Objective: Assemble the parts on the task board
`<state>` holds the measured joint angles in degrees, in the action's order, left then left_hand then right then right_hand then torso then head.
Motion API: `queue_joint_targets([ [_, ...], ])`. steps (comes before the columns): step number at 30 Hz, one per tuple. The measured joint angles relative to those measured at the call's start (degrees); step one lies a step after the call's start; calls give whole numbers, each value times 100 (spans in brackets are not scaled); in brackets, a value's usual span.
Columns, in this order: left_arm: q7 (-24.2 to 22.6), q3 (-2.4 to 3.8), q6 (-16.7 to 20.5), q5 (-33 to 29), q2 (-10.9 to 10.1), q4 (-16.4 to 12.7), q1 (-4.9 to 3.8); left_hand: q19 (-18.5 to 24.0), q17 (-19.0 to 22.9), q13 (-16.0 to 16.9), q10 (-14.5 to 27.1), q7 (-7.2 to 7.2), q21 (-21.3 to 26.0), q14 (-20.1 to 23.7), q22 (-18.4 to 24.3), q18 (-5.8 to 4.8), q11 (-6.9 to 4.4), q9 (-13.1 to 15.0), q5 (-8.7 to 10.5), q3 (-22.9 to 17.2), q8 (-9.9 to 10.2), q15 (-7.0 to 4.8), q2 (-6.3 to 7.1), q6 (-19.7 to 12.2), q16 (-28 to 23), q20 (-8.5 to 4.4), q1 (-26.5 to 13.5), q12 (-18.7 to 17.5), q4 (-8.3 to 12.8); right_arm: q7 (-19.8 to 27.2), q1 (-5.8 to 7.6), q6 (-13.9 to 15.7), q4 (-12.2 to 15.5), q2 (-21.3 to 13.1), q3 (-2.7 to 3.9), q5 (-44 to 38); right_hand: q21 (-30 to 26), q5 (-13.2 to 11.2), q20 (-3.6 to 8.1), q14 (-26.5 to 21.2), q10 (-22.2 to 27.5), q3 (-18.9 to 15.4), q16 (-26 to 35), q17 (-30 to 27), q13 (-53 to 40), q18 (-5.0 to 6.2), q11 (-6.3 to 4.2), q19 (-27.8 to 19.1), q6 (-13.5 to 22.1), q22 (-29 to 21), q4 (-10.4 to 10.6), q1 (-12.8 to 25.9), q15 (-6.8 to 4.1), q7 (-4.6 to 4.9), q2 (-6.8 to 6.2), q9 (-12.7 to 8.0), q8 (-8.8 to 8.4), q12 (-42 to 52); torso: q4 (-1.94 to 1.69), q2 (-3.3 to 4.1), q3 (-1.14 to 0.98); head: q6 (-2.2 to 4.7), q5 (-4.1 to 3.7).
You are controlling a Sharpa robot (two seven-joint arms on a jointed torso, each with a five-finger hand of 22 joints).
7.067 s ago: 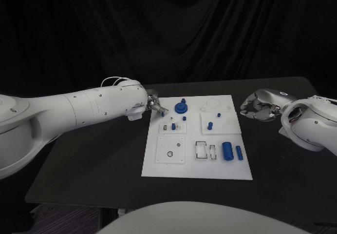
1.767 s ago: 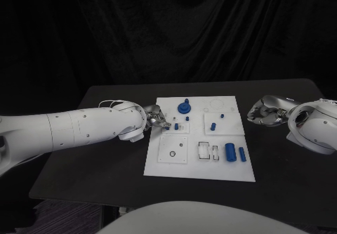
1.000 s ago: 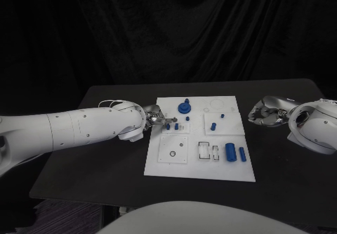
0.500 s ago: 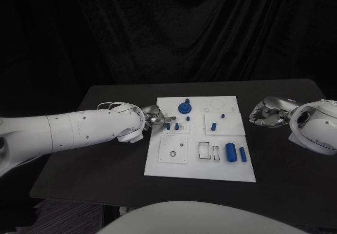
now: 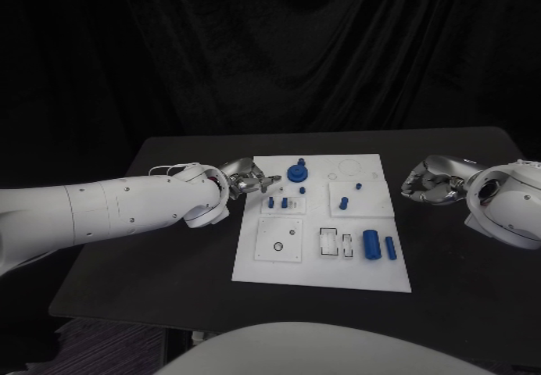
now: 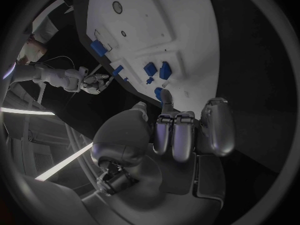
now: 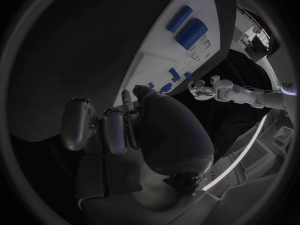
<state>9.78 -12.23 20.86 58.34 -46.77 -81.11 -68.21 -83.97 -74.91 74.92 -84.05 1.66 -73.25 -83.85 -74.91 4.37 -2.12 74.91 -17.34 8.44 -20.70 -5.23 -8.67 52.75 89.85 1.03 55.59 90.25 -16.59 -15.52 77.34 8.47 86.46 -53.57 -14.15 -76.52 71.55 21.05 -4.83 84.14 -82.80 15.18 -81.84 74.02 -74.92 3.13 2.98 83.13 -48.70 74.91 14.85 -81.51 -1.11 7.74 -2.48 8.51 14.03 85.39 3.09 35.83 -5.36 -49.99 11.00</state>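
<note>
A: Although I looked for lettering, is there any brand or label you can read?

B: On the task board point(image 5: 320, 269) and the parts, no; any marks there are too small to make out. The board is a white rectangular plate lying flat in the middle of the black counter point(image 5: 169, 258), with raised square panels and cut slots.

A: How do the parts look?

B: Small blue pieces. A blue knob-shaped part point(image 5: 299, 172) stands near the board's far edge. Two short blue pegs point(image 5: 277, 202) stand side by side in a small panel just below it, and another blue peg point(image 5: 342, 203) stands in the panel to the right. Nearer the robot, a thick blue cylinder point(image 5: 369, 242) lies beside a thinner blue rod point(image 5: 389, 248), close to two rectangular slots point(image 5: 334, 241).

A: And the left hand point(image 5: 246, 180)?

B: It hovers at the board's far left corner, just beside the knob. In its wrist view the fingers point(image 6: 212, 130) are curled in side by side with nothing between them.

A: The right hand point(image 5: 426, 186)?

B: It sits off the board's right edge, over the counter and apart from the parts. Its fingers point(image 7: 78, 122) are curled in too, and it holds nothing that I can see.
</note>
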Motion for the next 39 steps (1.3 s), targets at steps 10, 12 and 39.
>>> queue_joint_targets([
  [10,359,13,-1238,-607,309,541,-617,0,0,0,0,19,1,0,0,0,0,-12,-410,-153,146,0,217,-118,0,0,910,0,153,-24,0,0,0,16,-1,0,0,0,0,0,0,0,0,0,1,0,0,0,0,0,0,0,0,0,0,0,0,1,7,-1,-9,0,-25],
  [12,580,15,-1705,-789,416,702,-695,0,0,0,0,31,1,0,0,0,0,-103,-381,-209,259,0,247,-130,0,0,1036,0,213,-28,0,0,0,16,-1,1,0,0,0,0,0,0,0,0,1,0,0,0,0,0,0,0,0,0,0,0,0,1,7,1,-8,0,-36],
  [39,1770,11,-3388,-1404,1007,1348,-789,0,0,1,21,89,-20,-21,0,0,21,-536,145,-349,668,22,333,40,0,1,1184,0,459,-29,0,17,-2,41,0,2,0,0,0,0,0,0,0,16,2,0,0,0,0,-1,0,0,0,0,0,0,0,1,-11,14,15,0,-53],
])
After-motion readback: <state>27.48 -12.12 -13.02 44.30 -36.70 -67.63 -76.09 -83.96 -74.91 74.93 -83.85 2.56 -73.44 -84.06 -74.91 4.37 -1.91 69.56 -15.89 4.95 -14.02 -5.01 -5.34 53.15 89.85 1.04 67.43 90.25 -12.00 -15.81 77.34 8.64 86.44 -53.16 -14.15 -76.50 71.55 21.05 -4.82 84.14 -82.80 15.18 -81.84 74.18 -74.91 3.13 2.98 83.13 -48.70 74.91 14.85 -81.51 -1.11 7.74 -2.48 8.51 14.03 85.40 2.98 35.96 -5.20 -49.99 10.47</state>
